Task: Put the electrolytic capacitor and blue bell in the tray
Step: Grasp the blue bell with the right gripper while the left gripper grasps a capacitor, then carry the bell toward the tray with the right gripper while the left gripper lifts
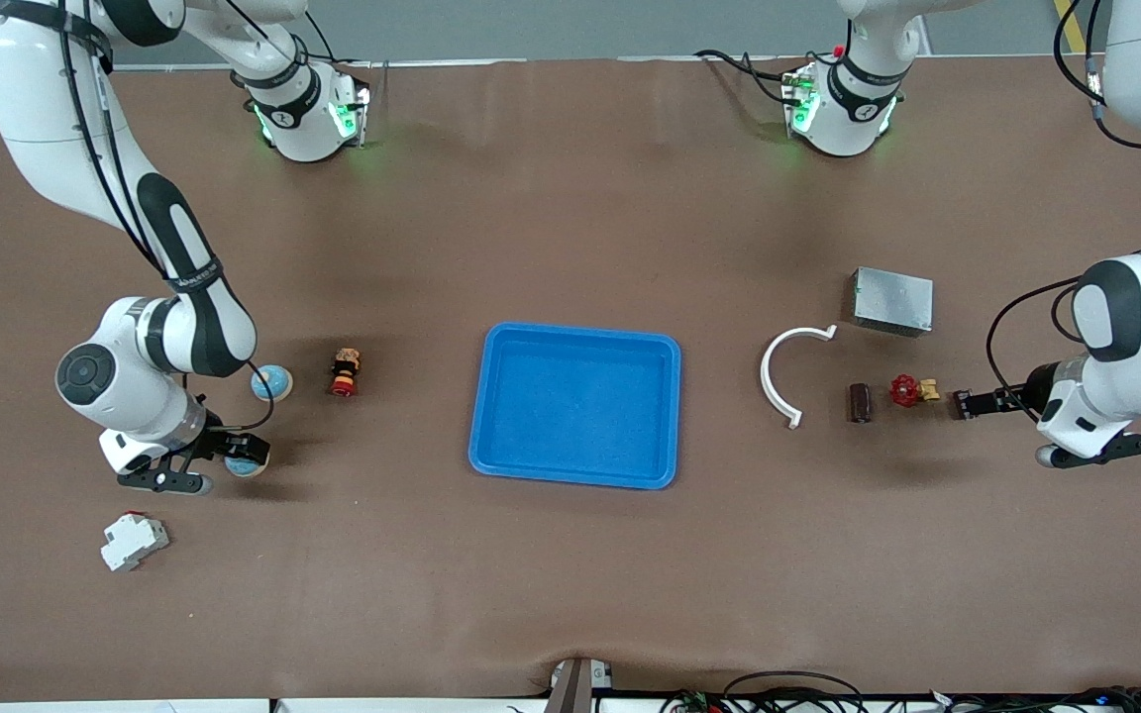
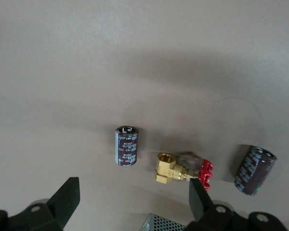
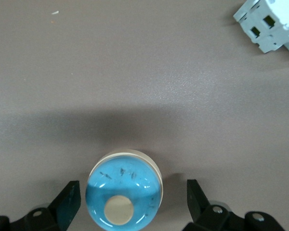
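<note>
The bright-blue tray (image 1: pixel 665 416) lies empty mid-table. My right gripper (image 1: pixel 231 458) (image 3: pixel 132 191) is open low around a blue bell (image 1: pixel 250 459) (image 3: pixel 124 191), with a gap at each finger. A second blue bell (image 1: pixel 271 381) sits just farther from the front camera. A dark capacitor (image 1: pixel 860 402) (image 2: pixel 254 170) lies toward the left arm's end. The left wrist view shows another capacitor (image 2: pixel 126 145). My left gripper (image 1: pixel 967 404) (image 2: pixel 132 187) is open and empty, above the table beside a brass valve.
The red-handled brass valve (image 1: pixel 909 390) (image 2: pixel 183 171) lies beside the capacitor. There is also a grey metal box (image 1: pixel 892 300) (image 2: pixel 159 224), a white curved strip (image 1: pixel 778 381), a red and yellow button (image 1: pixel 344 371), and a white breaker (image 1: pixel 133 541) (image 3: pixel 269 24).
</note>
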Tool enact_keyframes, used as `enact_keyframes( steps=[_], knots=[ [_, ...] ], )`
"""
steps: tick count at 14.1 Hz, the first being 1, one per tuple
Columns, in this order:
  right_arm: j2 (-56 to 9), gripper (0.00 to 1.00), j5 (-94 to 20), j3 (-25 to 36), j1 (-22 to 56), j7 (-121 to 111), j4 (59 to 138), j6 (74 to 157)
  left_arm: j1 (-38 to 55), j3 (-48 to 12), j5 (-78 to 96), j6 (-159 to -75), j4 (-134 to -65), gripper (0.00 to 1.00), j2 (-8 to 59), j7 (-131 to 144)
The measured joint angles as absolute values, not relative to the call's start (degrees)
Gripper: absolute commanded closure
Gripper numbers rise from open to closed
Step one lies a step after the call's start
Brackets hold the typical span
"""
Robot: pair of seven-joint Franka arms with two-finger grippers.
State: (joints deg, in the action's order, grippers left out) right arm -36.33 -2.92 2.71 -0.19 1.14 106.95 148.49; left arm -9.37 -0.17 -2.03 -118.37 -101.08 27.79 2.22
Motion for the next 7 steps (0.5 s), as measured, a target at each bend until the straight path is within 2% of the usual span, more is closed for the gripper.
enact_keyframes(
  steps=[1,3,7],
  knots=[
    [-36.39,0.48,-2.92,2.70,-0.19,1.14,106.93,148.49,-9.46,-0.12,-2.04,-118.52,-101.23,0.00,28.14,2.22],
    [-36.35,1.00,-2.92,2.66,-0.17,1.13,106.75,148.49,-9.61,-0.04,-2.08,-119.13,-101.43,0.00,28.88,2.22],
    [-36.43,1.00,-2.98,2.49,0.34,1.16,106.38,148.33,-9.69,0.12,-2.09,-121.48,-101.68,0.00,30.89,2.22]
  ],
)
